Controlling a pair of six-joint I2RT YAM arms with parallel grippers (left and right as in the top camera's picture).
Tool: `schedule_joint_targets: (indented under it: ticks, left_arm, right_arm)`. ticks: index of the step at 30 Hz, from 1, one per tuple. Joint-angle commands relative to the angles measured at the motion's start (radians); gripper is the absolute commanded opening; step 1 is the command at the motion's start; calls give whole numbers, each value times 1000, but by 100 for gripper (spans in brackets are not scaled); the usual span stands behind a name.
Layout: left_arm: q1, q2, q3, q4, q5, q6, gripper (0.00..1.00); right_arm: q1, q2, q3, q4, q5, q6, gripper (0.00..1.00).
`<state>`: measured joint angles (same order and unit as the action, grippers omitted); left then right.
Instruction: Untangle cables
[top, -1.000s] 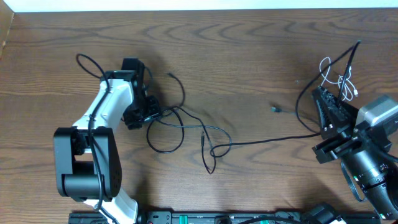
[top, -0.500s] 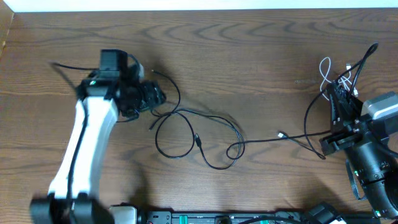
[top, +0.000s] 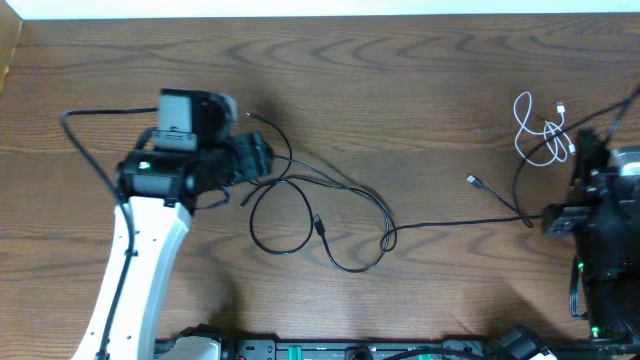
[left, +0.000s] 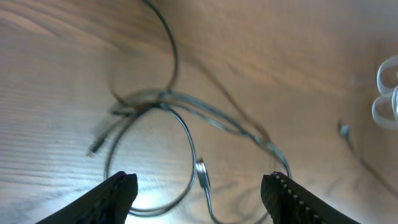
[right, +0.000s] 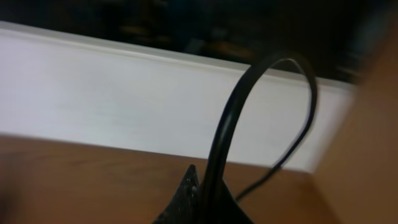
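Long black cables (top: 320, 215) lie looped and crossed on the table's middle; one strand runs right to my right gripper (top: 588, 160). In the left wrist view the loops (left: 180, 118) and a metal plug (left: 200, 169) lie below my left gripper (left: 200, 185), which is open, empty and above them. In the overhead view the left gripper (top: 258, 158) is at the loops' upper left. A short white cable (top: 542, 128) is coiled at the far right, also at the left wrist view's edge (left: 387, 93). The right gripper (right: 202, 186) is shut on a black cable (right: 227, 124) that arches upward.
A loose black plug end (top: 471, 181) lies right of centre. The table's far edge meets a white wall (top: 320, 8). The left arm's own black wire (top: 85, 140) loops out to the left. The right arm's body (top: 605, 260) fills the lower right corner.
The right gripper moved right, dragging its black cable and the tangle rightward. The left arm rose and shifted slightly right, now above the loops.
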<state>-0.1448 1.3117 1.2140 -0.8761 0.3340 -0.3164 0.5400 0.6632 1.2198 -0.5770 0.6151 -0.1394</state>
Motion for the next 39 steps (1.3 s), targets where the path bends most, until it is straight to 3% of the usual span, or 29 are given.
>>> schedule_joint_targets:
  ticks: [1, 9, 15, 17, 23, 34, 39]
  left_arm:
    - [-93, 26, -32, -6, -6, 27, 69]
    - [-306, 118, -32, -6, -6, 2, 69]
    - [-422, 247, -32, 6, -5, -148, 68]
    - [-465, 292, -32, 10, -5, -153, 61]
    - [-589, 352, -32, 54, -12, -135, 61]
    - [-621, 426, -32, 208, -18, -355, 61]
    - [-628, 444, -32, 267, -33, -375, 61]
  right_arm:
    - [4, -5, 5, 1, 346, 30, 1]
    - [4, -5, 5, -3, 413, 49, 1]
    - [4, -5, 5, -18, 438, 49, 1]
    - [4, -5, 5, -29, 438, 49, 1]
    - [4, -5, 5, -68, 448, 49, 1]
    - [4, -5, 5, -78, 478, 49, 1]
    - [4, -5, 5, -82, 478, 49, 1]
